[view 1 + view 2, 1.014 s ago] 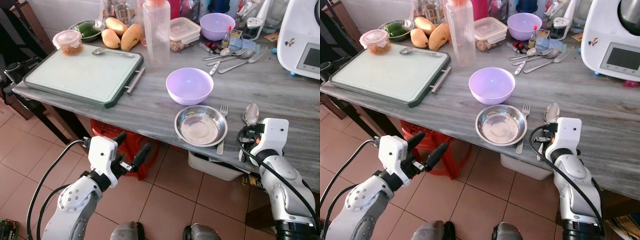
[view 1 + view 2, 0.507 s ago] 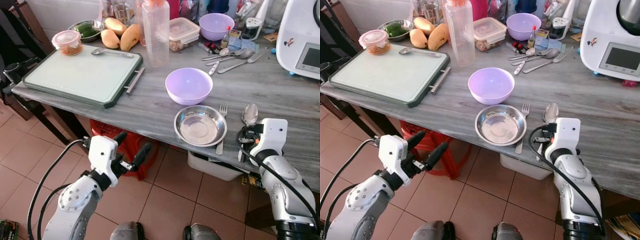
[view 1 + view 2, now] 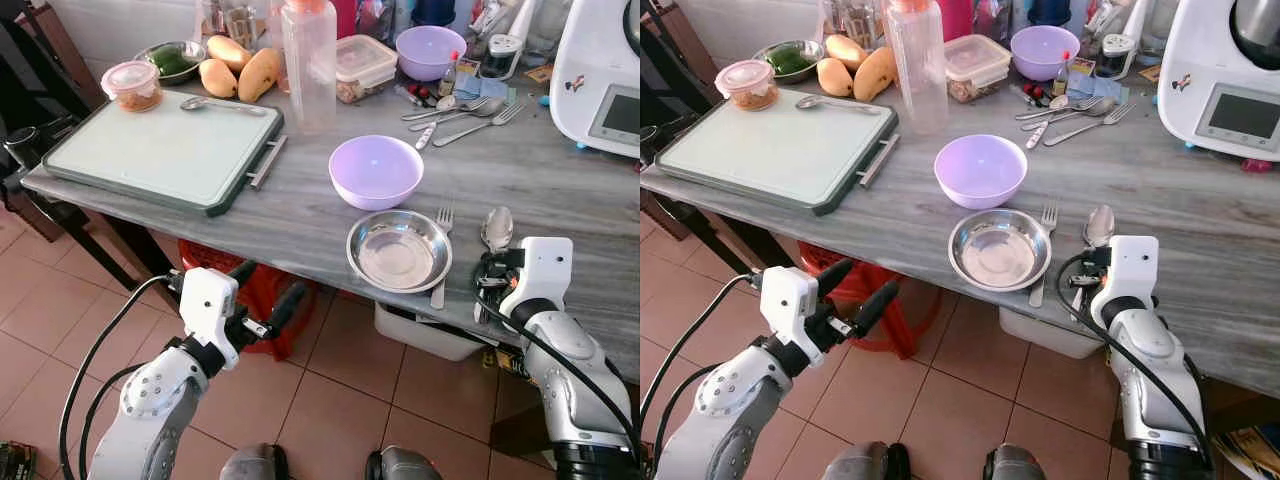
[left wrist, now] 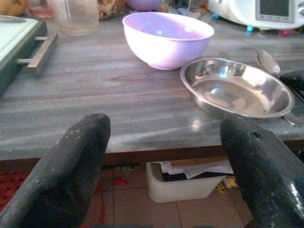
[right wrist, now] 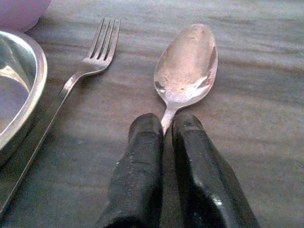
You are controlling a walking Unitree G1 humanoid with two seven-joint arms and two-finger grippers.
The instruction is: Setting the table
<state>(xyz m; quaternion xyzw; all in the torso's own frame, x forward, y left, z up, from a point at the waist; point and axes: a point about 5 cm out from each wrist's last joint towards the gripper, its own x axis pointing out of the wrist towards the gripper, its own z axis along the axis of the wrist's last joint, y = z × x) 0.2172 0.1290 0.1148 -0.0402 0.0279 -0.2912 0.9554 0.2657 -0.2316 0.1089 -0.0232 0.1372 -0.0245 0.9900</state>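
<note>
**A:** At the near edge of the grey marble-look table (image 3: 300, 215), what is the right gripper (image 5: 166, 142) doing?

**B:** Its two black fingers (image 5: 140, 161) are pressed together on the handle of the spoon (image 3: 497, 228), pinching it just below the bowl. The spoon lies flat on the table, bowl pointing to 12 o'clock, so my guess is that it is being laid down and squared up.

**A:** And where does that put it in the setting?

**B:** At 3 o'clock of the steel plate (image 3: 399, 250), with the fork (image 3: 441, 255) between them, touching or nearly touching the plate's rim. Fork and spoon lie roughly parallel, which reads as deliberate. The lilac bowl (image 3: 376, 171) sits at 12 o'clock of the plate, just beside it.

**A:** The left gripper (image 3: 262, 292)?

**B:** Spread wide, holding nothing, hovering just off the near table edge, a little above the top, at about 8 o'clock of the plate. It looks parked, out of the way.

**A:** Farther back?

**B:** At 10 o'clock, a green-rimmed cutting board (image 3: 160, 150) with a spoon on its far edge and a lidded tub (image 3: 133, 84) at its corner. Behind it are mangoes (image 3: 241, 69), then a tall clear bottle (image 3: 309, 65), a lidded food box (image 3: 365, 62), a second lilac bowl (image 3: 431, 51) and spare cutlery (image 3: 462, 109). A white kitchen machine (image 3: 600, 70) stands at 2 o'clock.

**A:** The room?

**B:** Terracotta tile floor (image 3: 330, 400), a red stool and a white bin under the table.
</note>
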